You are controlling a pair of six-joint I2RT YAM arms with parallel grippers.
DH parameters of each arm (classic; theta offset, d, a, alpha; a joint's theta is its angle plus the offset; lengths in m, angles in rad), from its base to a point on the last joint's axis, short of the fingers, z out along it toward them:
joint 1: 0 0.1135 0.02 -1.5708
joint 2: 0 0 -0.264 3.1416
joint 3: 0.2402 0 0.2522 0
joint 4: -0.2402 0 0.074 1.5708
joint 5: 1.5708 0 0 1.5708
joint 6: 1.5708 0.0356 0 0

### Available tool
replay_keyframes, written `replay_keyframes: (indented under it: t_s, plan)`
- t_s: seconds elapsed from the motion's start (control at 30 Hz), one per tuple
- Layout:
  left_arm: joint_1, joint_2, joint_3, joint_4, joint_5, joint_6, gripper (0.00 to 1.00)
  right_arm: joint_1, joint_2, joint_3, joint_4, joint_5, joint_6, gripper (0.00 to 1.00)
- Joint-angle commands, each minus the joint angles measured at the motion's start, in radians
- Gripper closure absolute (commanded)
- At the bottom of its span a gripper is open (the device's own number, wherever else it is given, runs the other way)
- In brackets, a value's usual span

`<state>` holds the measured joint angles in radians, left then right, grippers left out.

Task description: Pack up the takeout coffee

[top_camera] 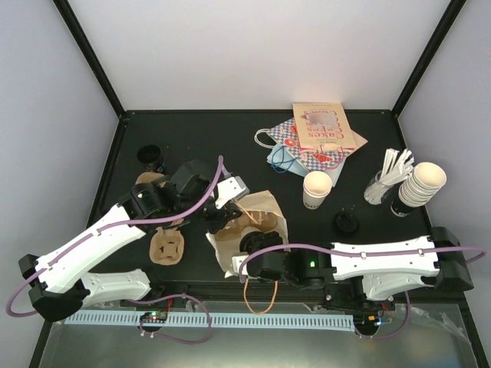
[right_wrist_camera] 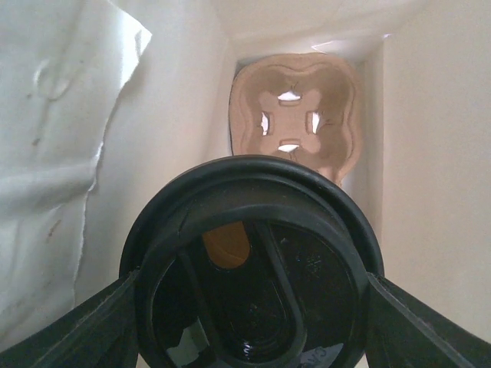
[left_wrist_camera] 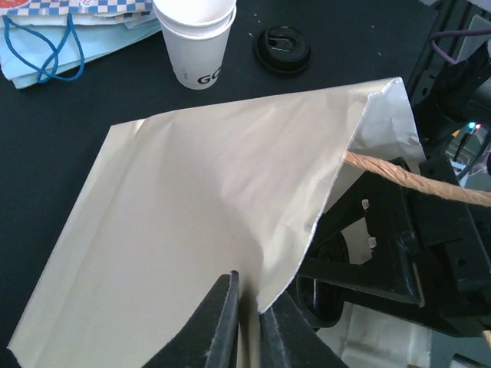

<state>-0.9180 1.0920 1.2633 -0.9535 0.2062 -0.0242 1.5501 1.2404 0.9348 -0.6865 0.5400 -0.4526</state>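
Note:
The takeout coffee (right_wrist_camera: pixel 253 261) shows as a round black lid that fills the lower half of the right wrist view. My right gripper (right_wrist_camera: pixel 249 307) is shut on it, one finger on each side. Cup and gripper (top_camera: pixel 257 247) are inside the mouth of the tan paper bag (top_camera: pixel 265 205), which stands upright on the table. A brown cup carrier (right_wrist_camera: pixel 295 115) sits at the bag's bottom. My left gripper (left_wrist_camera: pixel 249 307) is shut on the bag's upper edge (left_wrist_camera: pixel 192 230) and holds it up. From above, the cup's black lid shows in the bag's mouth.
Two brown carriers (top_camera: pixel 166 247) (top_camera: pixel 149 180) lie left of the bag, with a black-lidded cup (top_camera: pixel 151 157) behind them. To the right are a lidless cup (top_camera: pixel 317 188), a loose black lid (top_camera: pixel 347 222), stacked cups (top_camera: pixel 422 184), stir sticks (top_camera: pixel 387 180) and printed bags (top_camera: pixel 314 138).

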Motion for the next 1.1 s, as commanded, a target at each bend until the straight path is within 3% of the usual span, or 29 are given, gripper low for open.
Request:
replay_keyframes:
  t_s: [0.0, 0.1, 0.2, 0.3, 0.4, 0.5, 0.6, 0.83, 1.07]
  plan:
    - [-0.005, -0.030, 0.007, -0.007, 0.042, -0.014, 0.87, 0.008, -0.013, -0.020, 0.026, 0.019, 0.015, 0.45]
    - [-0.005, -0.046, 0.008, -0.005, 0.048, -0.016, 0.73, 0.009, -0.019, -0.031, 0.045, 0.026, 0.006, 0.45]
    - [-0.005, -0.079, 0.008, 0.014, 0.050, -0.021, 0.48, 0.010, -0.023, -0.043, 0.066, 0.038, -0.005, 0.45]
    - [-0.005, -0.127, 0.005, 0.055, 0.055, -0.030, 0.30, 0.010, -0.023, -0.051, 0.085, 0.050, -0.016, 0.45]
    - [-0.004, -0.167, 0.023, 0.073, 0.028, -0.054, 0.20, 0.009, -0.028, -0.055, 0.104, 0.053, -0.026, 0.45]
    - [0.015, -0.174, 0.042, 0.074, -0.054, -0.094, 0.13, 0.010, -0.031, -0.060, 0.117, 0.059, -0.036, 0.45]
    - [0.105, -0.134, 0.064, 0.044, -0.059, -0.135, 0.09, 0.009, -0.034, -0.069, 0.132, 0.072, -0.053, 0.45]
    - [0.464, -0.032, 0.031, 0.047, 0.132, -0.187, 0.01, 0.008, -0.045, -0.085, 0.157, 0.078, -0.072, 0.46]
    - [0.628, 0.160, 0.031, 0.083, 0.290, -0.186, 0.01, 0.009, -0.045, -0.091, 0.171, 0.071, -0.085, 0.46]
